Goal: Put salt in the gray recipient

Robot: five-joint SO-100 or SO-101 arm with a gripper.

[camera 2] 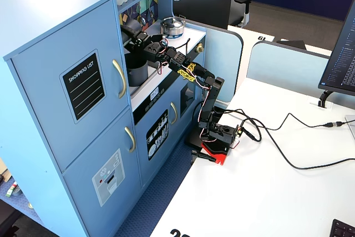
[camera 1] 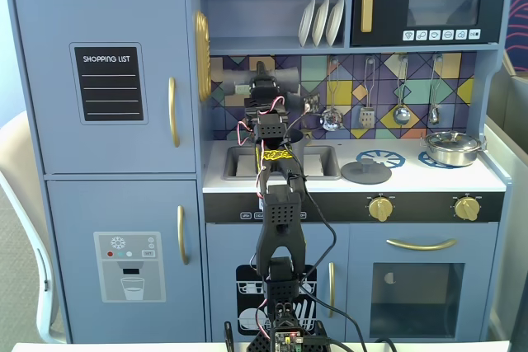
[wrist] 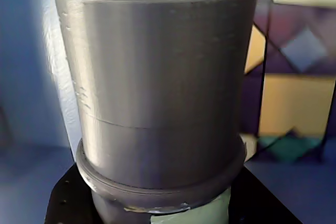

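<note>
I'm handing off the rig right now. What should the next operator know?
Gripper: shut on the salt, held in the air above the counter.
Pot: in the sink by the fridge, roughly below the gripper in a fixed view; hidden behind the arm in the other.
Done: salt picked up and carried toward the pot.
Left: confirm it is over the pot and shake. No salt pouring is visible.

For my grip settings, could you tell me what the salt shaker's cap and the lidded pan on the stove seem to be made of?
Salt shaker's cap: probably 3D-printed plastic, matte gray; fine horizontal layer lines ring its side in the wrist view.
Lidded pan: looks like polished steel or chromed plastic; mirror-bright reflections. From this distance, I can't tell which.
</note>
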